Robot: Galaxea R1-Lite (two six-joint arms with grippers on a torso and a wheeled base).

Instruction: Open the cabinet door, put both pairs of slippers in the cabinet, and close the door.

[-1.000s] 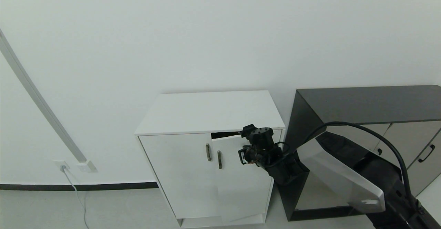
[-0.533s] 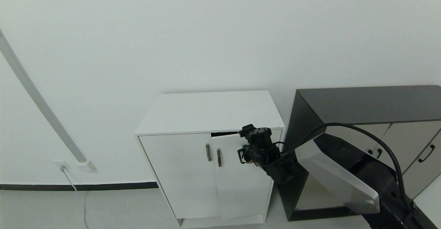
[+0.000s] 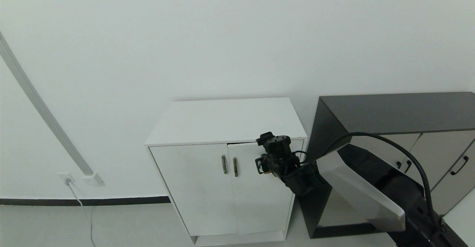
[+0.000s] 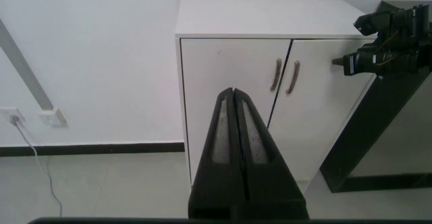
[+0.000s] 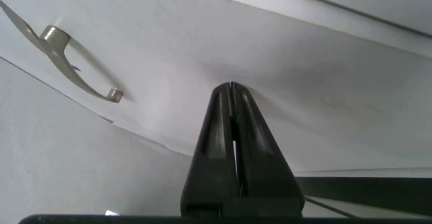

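Now, with the right end effector (image 5: 231,89) pinched together and empty at the right door (image 3: 259,202), push squarely toward the handle (image 3: 235,166) edge until it seats flush beside the left door (image 3: 193,187).

The cabinet (image 3: 226,122) stands against the wall (image 3: 222,35), a sideboard (image 3: 393,109) just right of it, a socket (image 3: 66,179) well left.

Whether my right pincer (image 5: 231,89) touches the door (image 5: 304,62) I cannot tell. The cabinet's (image 3: 226,120) inside is hidden from me; the dark cabinet (image 3: 389,109) runs off the head view's right edge.
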